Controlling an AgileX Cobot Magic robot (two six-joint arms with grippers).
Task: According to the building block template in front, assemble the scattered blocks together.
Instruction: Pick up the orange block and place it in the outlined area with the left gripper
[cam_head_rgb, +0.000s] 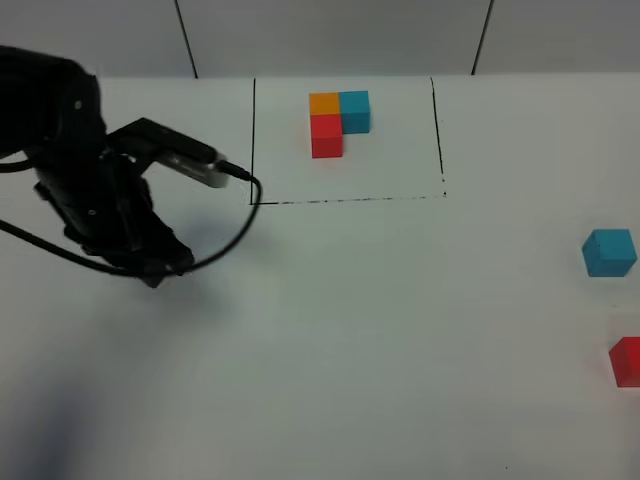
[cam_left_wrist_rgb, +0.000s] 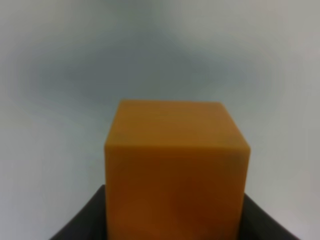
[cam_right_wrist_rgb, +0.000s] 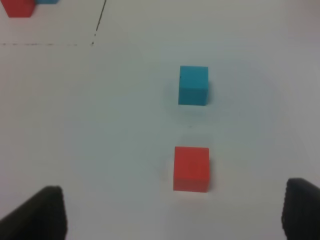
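The orange block (cam_left_wrist_rgb: 175, 170) is clamped in the left end effector (cam_head_rgb: 160, 268), off left of the building block template (cam_head_rgb: 338, 122), probably so it gets laid first as the corner piece. That grip is only shown by the left wrist view. The right end effector (cam_right_wrist_rgb: 171, 210) is held wide apart, with the cyan block (cam_head_rgb: 609, 252) and red block (cam_head_rgb: 627, 360) lying well right of the template.

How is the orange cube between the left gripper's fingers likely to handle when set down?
The orange cube shows flat faces and straight edges, so it is probably rigid and sits squarely in the left gripper. Its matte surface suggests little slipping. Set down, it should neither roll nor tip.
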